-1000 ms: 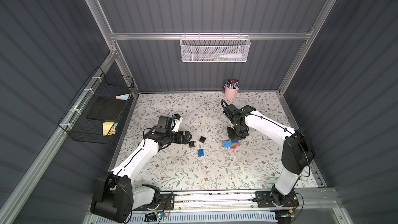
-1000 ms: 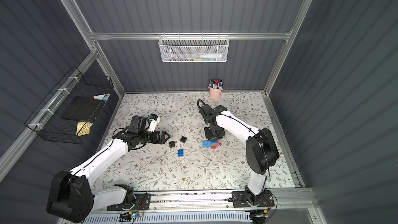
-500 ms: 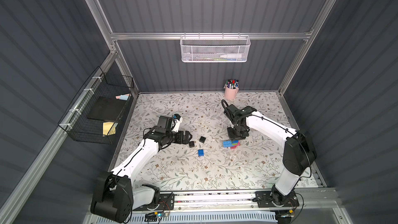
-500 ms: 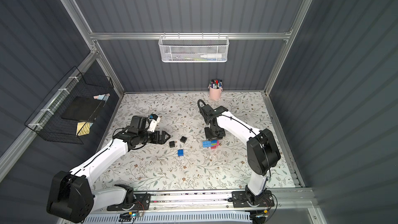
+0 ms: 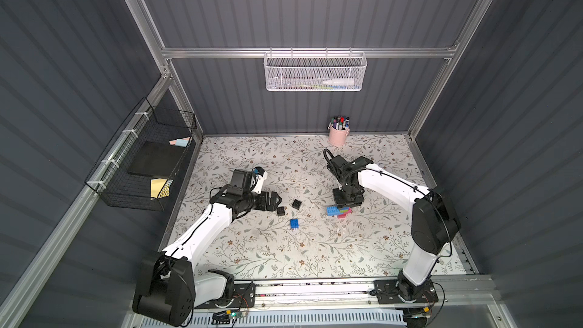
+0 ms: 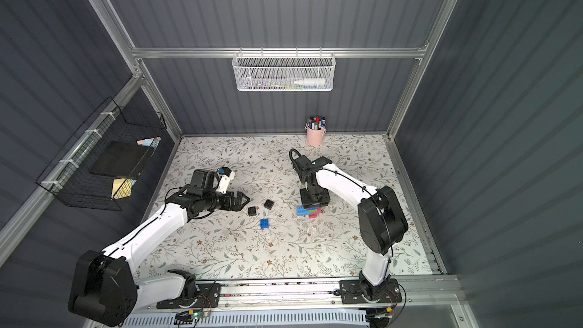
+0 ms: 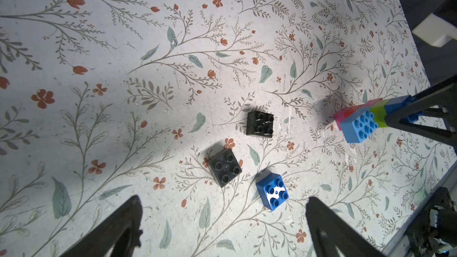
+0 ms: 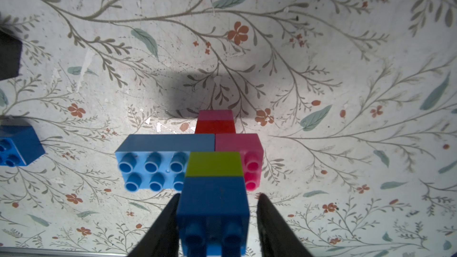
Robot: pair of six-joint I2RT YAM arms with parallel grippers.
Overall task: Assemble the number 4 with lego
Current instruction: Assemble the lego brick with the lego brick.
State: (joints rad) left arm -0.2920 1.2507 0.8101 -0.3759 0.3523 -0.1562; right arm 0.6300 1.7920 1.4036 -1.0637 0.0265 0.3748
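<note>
"Right wrist view: which step is this?"

"Stacking, I'd judge. The square dark blue studded plastic brick [image 8: 212, 218] tops the lime green square brick [image 8: 214, 164], above the long light blue brick [image 8: 153, 161] and a pink brick [image 8: 251, 156]: the unfinished number 4 [image 5: 339, 211], standing right of centre on the floral mat [image 5: 252, 257]."

"And the right pincer [image 8: 218, 195]?"

"Barely parted around that brick: one finger against it, a sliver of mat beside the other. Not clamping, I'd say."

"Next?"

"Rise straight, so nothing topples, then fetch a loose piece. The left pincer [image 7: 223, 199], spread wide and empty, hangs near two black square bricks [image 7: 260, 123] and a second dark blue brick [image 7: 272, 191], left of the figure."
</note>
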